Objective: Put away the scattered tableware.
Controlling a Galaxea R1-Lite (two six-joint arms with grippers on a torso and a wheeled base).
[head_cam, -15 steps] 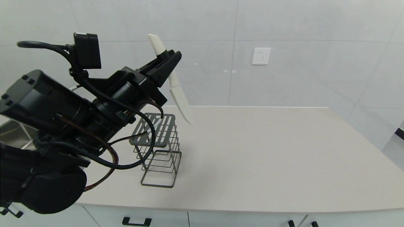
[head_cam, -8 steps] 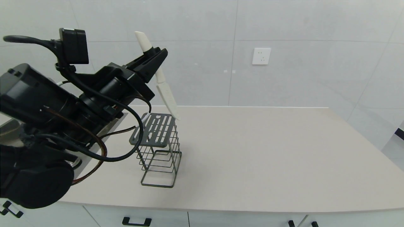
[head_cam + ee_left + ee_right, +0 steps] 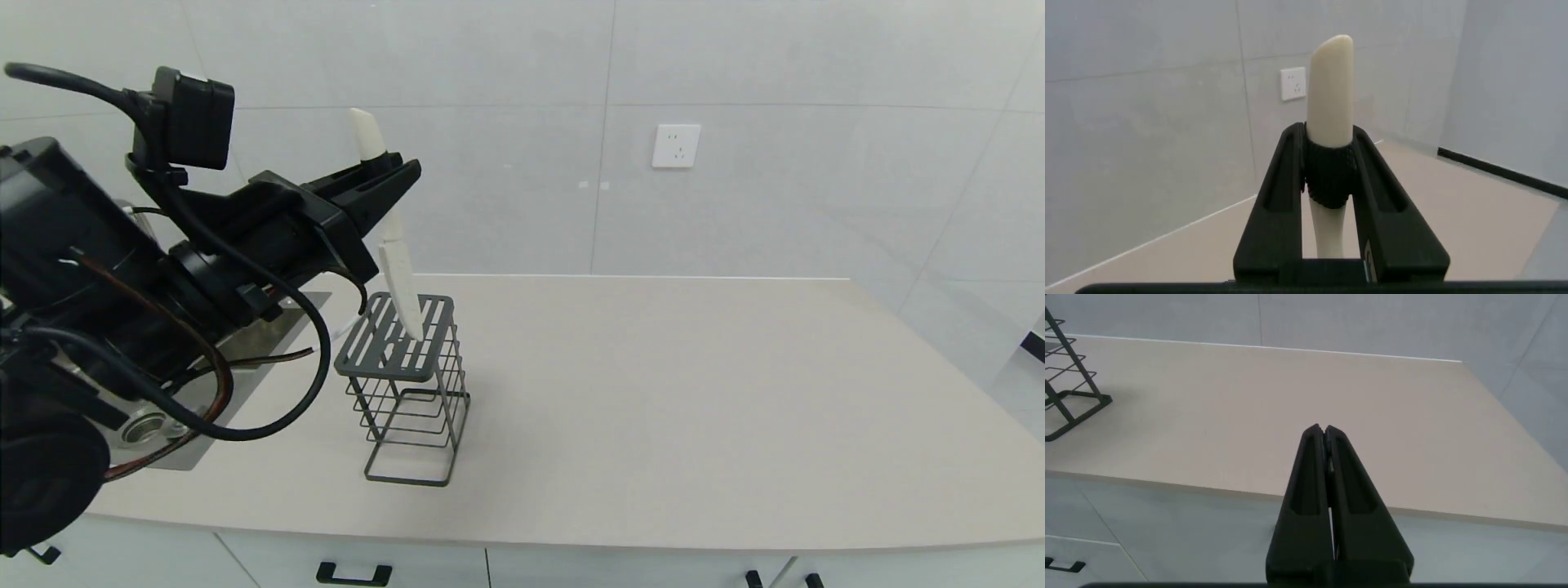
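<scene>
White knife point(image 3: 398, 282) tip-down in left gripper point(image 3: 390, 175)

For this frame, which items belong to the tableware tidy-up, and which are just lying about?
Job: white knife, gripped in the left hand; wire rack below its tip.
Just there: sink, wall socket, counter, right hand shut on nothing.

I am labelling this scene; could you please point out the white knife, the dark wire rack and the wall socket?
Slim white knife point(image 3: 398, 276): head view, on the blade.
Dark grey slotted-top wire rack point(image 3: 384, 351): head view, on its slotted top.
White square wall socket point(image 3: 676, 145): head view, on its faceplate.
</scene>
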